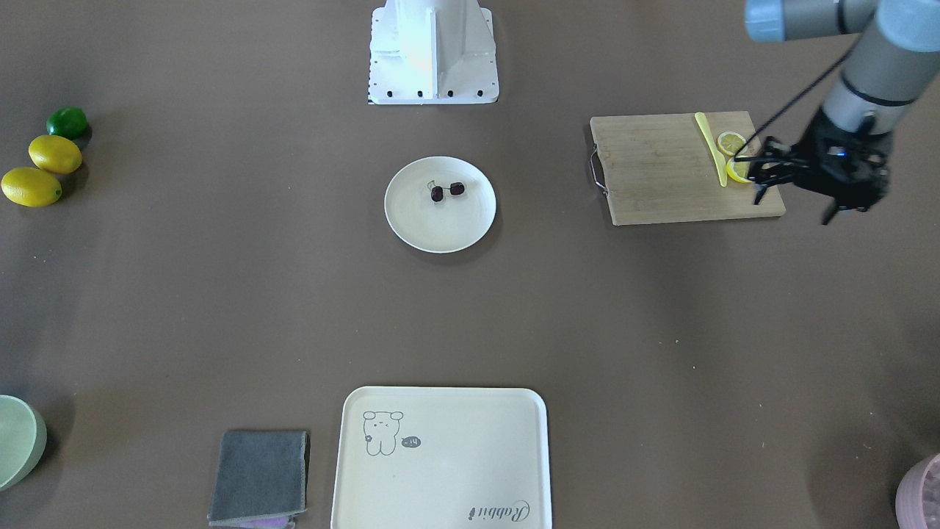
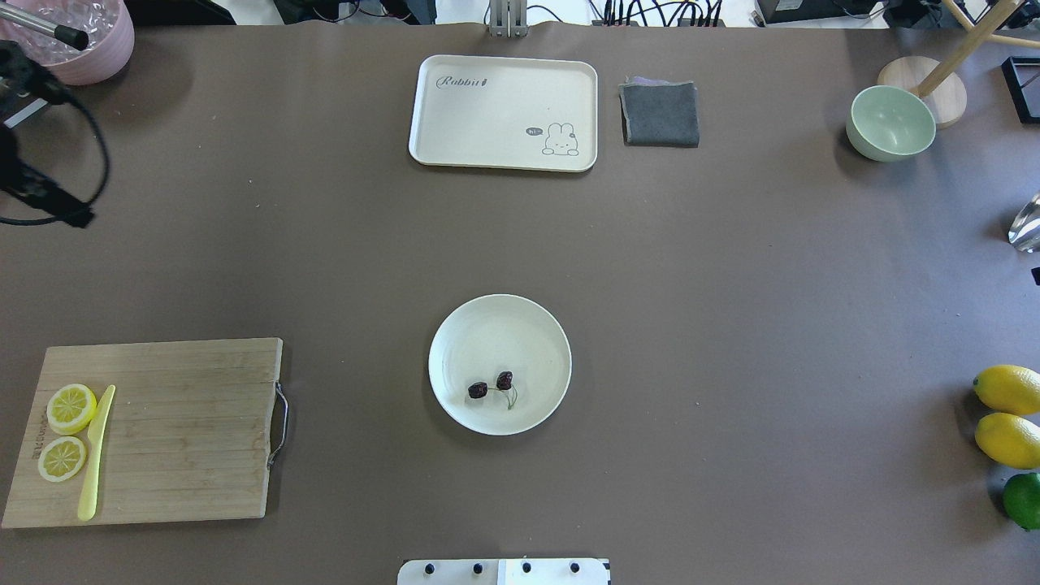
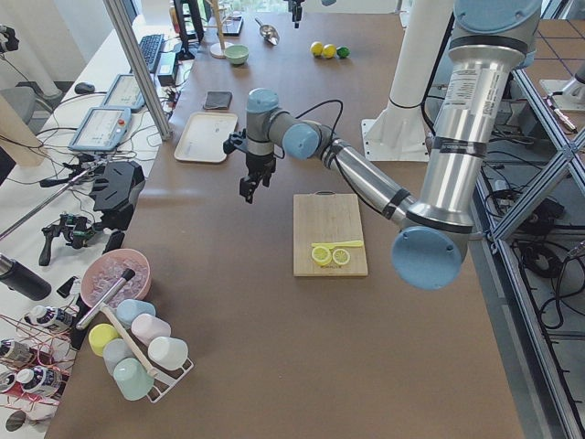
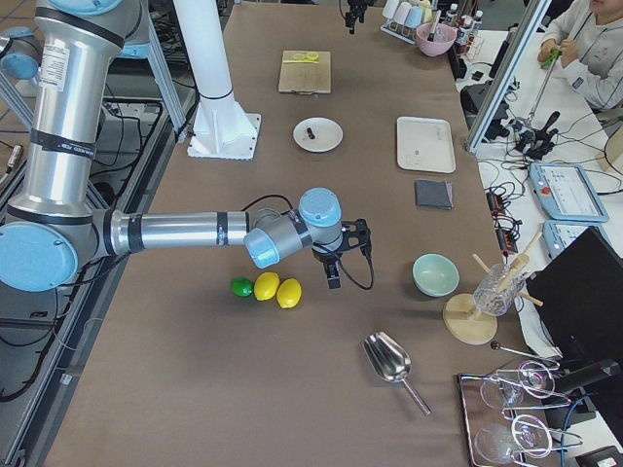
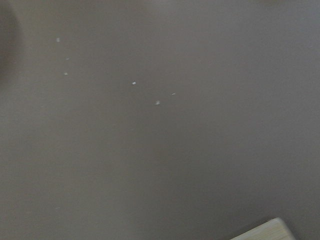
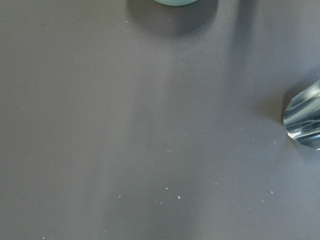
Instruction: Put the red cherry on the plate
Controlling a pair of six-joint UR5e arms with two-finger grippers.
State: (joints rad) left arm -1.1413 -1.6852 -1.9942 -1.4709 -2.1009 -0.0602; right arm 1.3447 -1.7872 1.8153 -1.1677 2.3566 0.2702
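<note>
The red cherry (image 1: 446, 191), a pair of small dark fruits on one thin stem, lies inside the plate (image 1: 411, 224) at the table's middle. From overhead, the red cherry (image 2: 491, 386) sits in the near half of the round cream plate (image 2: 528, 333). My left gripper (image 1: 747, 178) hangs high over bare table beyond the cutting board, open and holding nothing, well away from the plate. My right gripper (image 4: 333, 274) shows only in the right side view, hovering next to the lemons; it is open.
A wooden cutting board (image 2: 187, 422) carries two lemon slices (image 2: 71, 408) and a yellow knife (image 2: 95, 455). A cream tray (image 2: 487, 114), grey cloth (image 2: 660, 114) and green bowl (image 2: 890, 123) line the far side. Two lemons (image 2: 1007, 414) and a lime (image 2: 1024, 500) lie at the right edge.
</note>
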